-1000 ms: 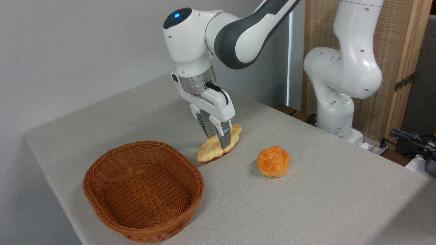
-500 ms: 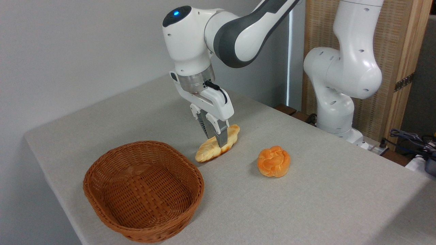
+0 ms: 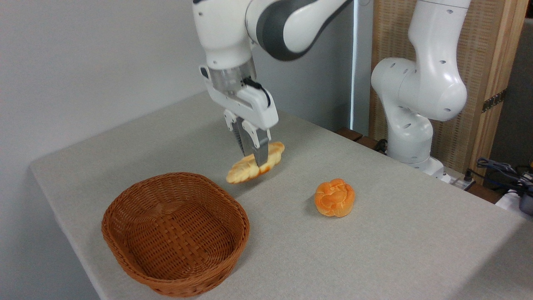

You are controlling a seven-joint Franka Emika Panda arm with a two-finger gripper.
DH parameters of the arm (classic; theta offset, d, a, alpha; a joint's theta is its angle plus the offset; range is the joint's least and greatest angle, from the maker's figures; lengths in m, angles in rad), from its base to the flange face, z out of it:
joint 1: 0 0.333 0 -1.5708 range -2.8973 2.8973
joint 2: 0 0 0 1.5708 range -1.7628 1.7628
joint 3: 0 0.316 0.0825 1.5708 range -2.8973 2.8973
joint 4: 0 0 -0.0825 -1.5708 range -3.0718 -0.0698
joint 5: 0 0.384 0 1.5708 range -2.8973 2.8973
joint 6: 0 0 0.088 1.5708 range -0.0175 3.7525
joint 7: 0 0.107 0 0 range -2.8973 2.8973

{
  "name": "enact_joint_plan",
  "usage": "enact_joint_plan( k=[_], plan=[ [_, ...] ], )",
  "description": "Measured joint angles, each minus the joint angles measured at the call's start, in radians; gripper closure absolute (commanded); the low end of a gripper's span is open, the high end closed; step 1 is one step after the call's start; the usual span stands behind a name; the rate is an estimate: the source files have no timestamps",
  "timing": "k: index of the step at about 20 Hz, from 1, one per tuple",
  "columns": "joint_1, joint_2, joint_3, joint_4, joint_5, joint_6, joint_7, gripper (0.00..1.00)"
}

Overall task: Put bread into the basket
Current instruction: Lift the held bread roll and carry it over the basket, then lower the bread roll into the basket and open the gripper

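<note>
while the gripper point(image 3: 255, 159) pinches the bread point(image 3: 255, 163) in the air near the basket point(image 3: 125, 241), the bread may tip and slip out.

bread point(image 3: 250, 166): pale braided loaf, hanging tilted above the table | basket point(image 3: 125, 243): brown wicker, sitting empty, lower left

Bright, even room light, sharp but for slight blur on the moving gripper and bread. Soft shadows lie on the table point(image 3: 374, 250) toward seven o'clock of the bun point(image 3: 334, 197); mild glare on the arm point(image 3: 433, 89).
</note>
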Motion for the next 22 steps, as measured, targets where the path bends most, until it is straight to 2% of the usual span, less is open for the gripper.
enact_joint_plan(
  k=[6,7,8,15,20,21,22],
  plan=[
    [0.001,-0.009,0.005,0.122,-0.020,-0.020,0.000,0.59],
    [0.002,-0.009,0.006,0.134,-0.021,0.003,0.000,0.58],
    [0.003,-0.007,0.008,0.140,-0.022,0.038,0.000,0.51],
    [0.008,0.057,0.033,0.143,-0.025,0.310,0.000,0.51],
    [0.012,0.145,0.041,0.142,-0.025,0.406,0.000,0.48],
    [0.014,0.164,0.042,0.143,-0.025,0.429,0.000,0.43],
    [0.015,0.180,0.043,0.143,-0.025,0.454,0.000,0.28]
  ],
)
